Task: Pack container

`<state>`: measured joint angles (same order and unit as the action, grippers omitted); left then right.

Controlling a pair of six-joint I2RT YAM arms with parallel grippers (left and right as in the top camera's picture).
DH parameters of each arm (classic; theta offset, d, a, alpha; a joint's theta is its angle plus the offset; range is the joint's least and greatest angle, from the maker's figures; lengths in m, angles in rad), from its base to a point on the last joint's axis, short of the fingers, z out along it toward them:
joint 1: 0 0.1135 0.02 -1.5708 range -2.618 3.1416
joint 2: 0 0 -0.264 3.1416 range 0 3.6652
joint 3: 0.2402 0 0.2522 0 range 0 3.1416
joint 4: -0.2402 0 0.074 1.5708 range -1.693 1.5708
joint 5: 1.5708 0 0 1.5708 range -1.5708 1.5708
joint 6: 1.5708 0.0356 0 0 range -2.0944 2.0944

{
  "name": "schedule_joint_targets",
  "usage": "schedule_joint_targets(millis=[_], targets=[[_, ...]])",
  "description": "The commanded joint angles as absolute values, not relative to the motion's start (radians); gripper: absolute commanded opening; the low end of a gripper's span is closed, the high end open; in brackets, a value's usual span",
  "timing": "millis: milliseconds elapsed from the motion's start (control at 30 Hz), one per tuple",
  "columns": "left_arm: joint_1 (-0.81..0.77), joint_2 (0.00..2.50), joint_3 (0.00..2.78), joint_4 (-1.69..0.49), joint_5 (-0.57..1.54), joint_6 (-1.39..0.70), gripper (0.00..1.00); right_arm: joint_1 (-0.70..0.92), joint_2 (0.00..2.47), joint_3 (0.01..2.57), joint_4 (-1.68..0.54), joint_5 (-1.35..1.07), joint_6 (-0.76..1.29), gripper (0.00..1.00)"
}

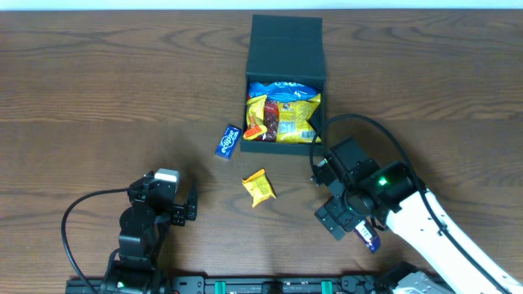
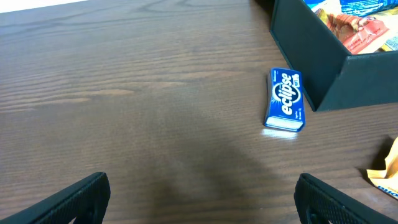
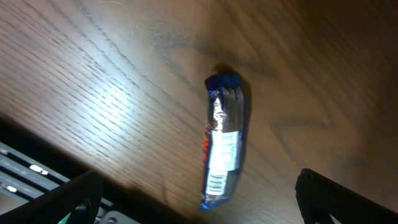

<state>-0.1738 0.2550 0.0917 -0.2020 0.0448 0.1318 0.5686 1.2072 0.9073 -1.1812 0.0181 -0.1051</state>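
– Jaws: how do they stand?
– Both pairs are wide apart and empty. My left gripper hangs over the wooden table. My right gripper hovers above a blue-wrapped bar lying flat.
– And the container?
– Far middle, lid open, snack packets inside. A blue gum box lies just beside its near left corner.

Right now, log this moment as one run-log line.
container open, snacks inside | right gripper open over blue bar | left gripper open, empty | gum box, yellow packet on table
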Motion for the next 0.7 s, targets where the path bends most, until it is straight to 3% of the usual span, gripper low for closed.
schedule_joint_targets(millis=[0,667], targets=[[-0.17,0.247,0.062,-0.21,0.033,0.142,0.96,0.568,1.197,0.904,-1.191,0.029,-0.097,0.99],[-0.17,0.247,0.062,-0.21,0.033,0.142,0.95,0.566,1.223,0.803,-1.093,0.025,-0.205,0.99]])
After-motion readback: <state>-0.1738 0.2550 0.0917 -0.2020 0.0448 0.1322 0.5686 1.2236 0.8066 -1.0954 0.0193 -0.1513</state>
